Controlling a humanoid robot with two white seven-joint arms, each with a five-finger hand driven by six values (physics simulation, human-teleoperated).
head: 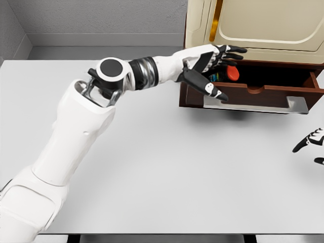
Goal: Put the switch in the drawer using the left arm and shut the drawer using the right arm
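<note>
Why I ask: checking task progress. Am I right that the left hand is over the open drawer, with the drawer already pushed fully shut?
Not quite. The head view shows the left hand over the drawer, but the drawer stands pulled out and open, with a red-tipped item visible inside.

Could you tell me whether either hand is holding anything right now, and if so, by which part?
Nothing is held. The left hand hangs open over the open drawer, with the switch lying inside.

You see a flat pale grey bench [167,177] meeting a grey wall [101,17]; a cream cabinet panel with gold trim [263,25] stands at its far right.
</note>
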